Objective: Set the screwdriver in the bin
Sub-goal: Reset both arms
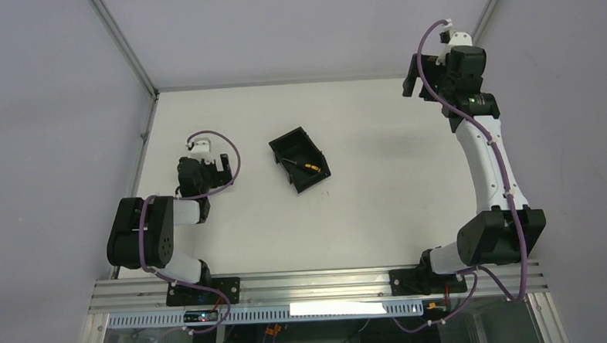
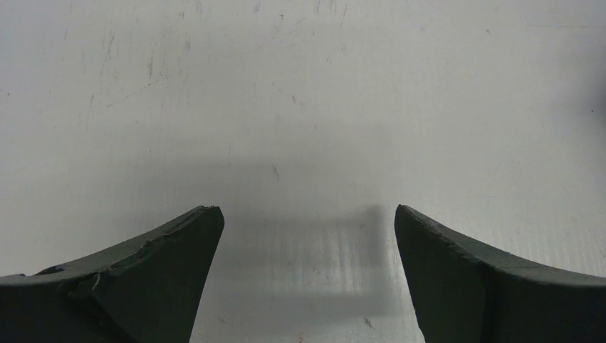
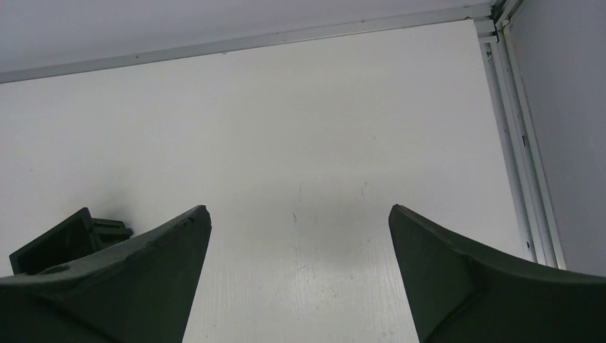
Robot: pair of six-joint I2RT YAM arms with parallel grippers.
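The black bin [image 1: 295,149] sits on the white table near the middle, turned at an angle. The screwdriver [image 1: 306,167] lies inside it, its orange-and-black handle toward the near right end. A corner of the bin shows at the left edge of the right wrist view [image 3: 68,239]. My left gripper [image 1: 224,165] is open and empty, low over the table left of the bin; its view [image 2: 307,214] shows only bare table. My right gripper [image 1: 414,75] is open and empty, raised at the far right of the table; it also shows in the right wrist view [image 3: 300,211].
Grey enclosure walls with metal frame rails [image 1: 125,48] stand along the left, back and right sides of the table. A rail runs down the right of the right wrist view [image 3: 525,179]. An aluminium rail [image 1: 313,283] carries both arm bases at the near edge.
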